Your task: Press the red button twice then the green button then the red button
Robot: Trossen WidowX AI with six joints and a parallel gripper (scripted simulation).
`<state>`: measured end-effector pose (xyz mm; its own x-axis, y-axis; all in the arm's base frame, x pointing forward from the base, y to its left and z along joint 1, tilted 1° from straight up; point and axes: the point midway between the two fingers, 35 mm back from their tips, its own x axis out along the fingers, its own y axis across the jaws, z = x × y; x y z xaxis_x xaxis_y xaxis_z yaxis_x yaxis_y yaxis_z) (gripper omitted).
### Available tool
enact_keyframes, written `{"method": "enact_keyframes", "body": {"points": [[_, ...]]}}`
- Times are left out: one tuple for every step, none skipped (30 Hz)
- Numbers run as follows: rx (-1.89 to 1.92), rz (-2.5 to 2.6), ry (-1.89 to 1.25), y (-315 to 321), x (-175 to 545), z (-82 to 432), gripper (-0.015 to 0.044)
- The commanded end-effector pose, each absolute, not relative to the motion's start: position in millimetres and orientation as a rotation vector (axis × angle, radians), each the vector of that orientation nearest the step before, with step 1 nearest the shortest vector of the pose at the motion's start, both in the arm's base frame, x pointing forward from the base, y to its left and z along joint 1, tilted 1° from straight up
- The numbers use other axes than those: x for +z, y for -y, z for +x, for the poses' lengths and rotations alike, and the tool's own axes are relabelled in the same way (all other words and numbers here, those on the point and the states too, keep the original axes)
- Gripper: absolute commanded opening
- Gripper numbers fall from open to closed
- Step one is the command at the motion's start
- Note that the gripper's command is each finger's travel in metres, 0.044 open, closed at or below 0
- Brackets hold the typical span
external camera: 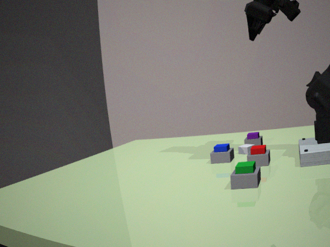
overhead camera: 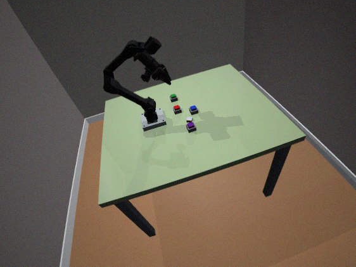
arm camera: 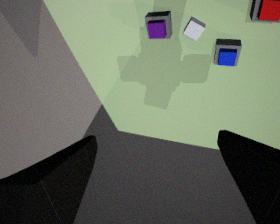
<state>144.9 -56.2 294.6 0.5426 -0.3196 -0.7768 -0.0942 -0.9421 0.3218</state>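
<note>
The red button (overhead camera: 177, 108) (external camera: 258, 149) (arm camera: 270, 10) sits on its grey base near the arm's base, at the top right edge of the wrist view. The green button (overhead camera: 173, 96) (external camera: 245, 167) stands beyond it in the top view and nearest the camera in the exterior view; it is not in the wrist view. Both caps stand up from their bases. My gripper (overhead camera: 170, 84) (external camera: 252, 40) (arm camera: 157, 139) is open and empty, high above the table, touching no button.
A blue button (overhead camera: 193, 108) (external camera: 221, 148) (arm camera: 227, 57), a purple button (overhead camera: 190, 125) (external camera: 253, 135) (arm camera: 157, 29) and a small white block (overhead camera: 189, 119) (external camera: 245, 149) (arm camera: 194, 29) stand on the green table (overhead camera: 142, 175). The white block is between the red and purple buttons.
</note>
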Motion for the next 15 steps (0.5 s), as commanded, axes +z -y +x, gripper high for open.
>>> {"method": "enact_keyframes", "body": {"points": [[-1.353,2.524,0.328,55.7,293.7,145.6,0.04],[-1.356,2.478,0.272,54.0,290.9,147.8,0.04],[-1.356,2.4,0.18,51.2,286.3,151.4,0.04],[-1.35,2.306,0.071,47.8,280.6,155.4,0.04],[-1.339,2.211,-0.034,44.1,274.8,159.2,0.04],[-1.322,2.115,-0.135,40.4,269.1,162.7,0.04],[-1.3,2.018,-0.234,36.6,263.2,166.0,0.04],[-1.273,1.921,-0.329,32.6,257.3,169.0,0.04],[-1.241,1.824,-0.422,28.6,251.4,171.7,0.04],[-1.205,1.726,-0.51,24.5,245.5,174.2,0.04],[-1.165,1.628,-0.596,20.3,239.5,176.3,0.04],[-1.12,1.53,-0.678,16.1,233.5,178.2,0.04],[-1.072,1.432,-0.757,11.8,227.5,179.9,0.04],[-1.02,1.334,-0.833,7.4,221.5,181.2,0.04],[-0.965,1.236,-0.905,3.1,215.5,182.3,0.04]]}}
